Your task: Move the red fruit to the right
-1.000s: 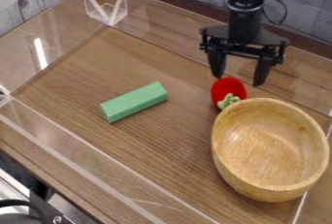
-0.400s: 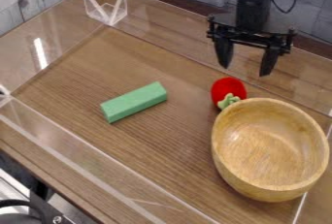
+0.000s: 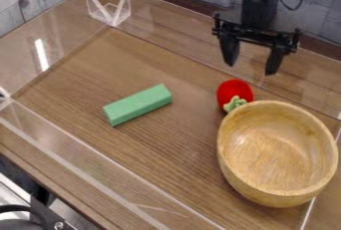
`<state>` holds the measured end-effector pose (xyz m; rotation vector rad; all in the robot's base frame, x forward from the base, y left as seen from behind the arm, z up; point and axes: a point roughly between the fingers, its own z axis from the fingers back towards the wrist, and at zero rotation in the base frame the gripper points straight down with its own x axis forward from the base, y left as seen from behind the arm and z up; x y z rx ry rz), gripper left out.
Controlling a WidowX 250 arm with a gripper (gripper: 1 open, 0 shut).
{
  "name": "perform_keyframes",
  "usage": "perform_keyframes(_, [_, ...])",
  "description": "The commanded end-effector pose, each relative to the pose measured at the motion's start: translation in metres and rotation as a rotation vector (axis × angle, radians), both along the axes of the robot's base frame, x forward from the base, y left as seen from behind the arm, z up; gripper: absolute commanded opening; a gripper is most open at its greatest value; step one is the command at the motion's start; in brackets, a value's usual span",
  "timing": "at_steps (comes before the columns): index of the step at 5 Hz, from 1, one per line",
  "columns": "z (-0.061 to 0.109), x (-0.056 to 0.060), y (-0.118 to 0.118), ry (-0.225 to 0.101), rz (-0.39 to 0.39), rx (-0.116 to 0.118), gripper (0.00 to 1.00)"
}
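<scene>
Red fruit point(image 3: 233, 96), small, round and bright, sits on the wooden table point(image 3: 107, 70) just beyond the far-left rim of the wooden bowl point(image 3: 278, 150), with a pale green leafy stem turned toward the bowl. It looks to be touching the bowl's rim, though the single view does not settle that. It is far smaller than the bowl. A flat green block point(image 3: 139, 105) lies well apart to its left, angled across the grain.

The fruit's near side is partly covered by the bowl's rim, and the stem is too small to make out in detail. The bowl's right edge runs close to the frame's border. Clear plastic walls point(image 3: 47, 45) around the table show mainly as glints and edges. The arm is cut off at the top of the frame, so only its black lower section shows.

The black gripper point(image 3: 254, 59) hangs above the table beyond the fruit, pointing straight down, its fingers point(image 3: 229, 54) spread wide with nothing between them and clear of the fruit.
</scene>
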<state>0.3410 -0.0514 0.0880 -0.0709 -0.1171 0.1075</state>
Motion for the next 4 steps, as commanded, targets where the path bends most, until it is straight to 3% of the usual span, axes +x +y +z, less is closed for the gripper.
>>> perform_keyframes(1, [0.026,0.012,0.011,-0.101,-0.010,-0.003,1.00])
perform_keyframes(2, [0.025,0.015,0.024,-0.119,-0.007,0.000,1.00])
perform_keyframes(4, [0.031,-0.007,0.062,-0.152,0.132,0.014,1.00])
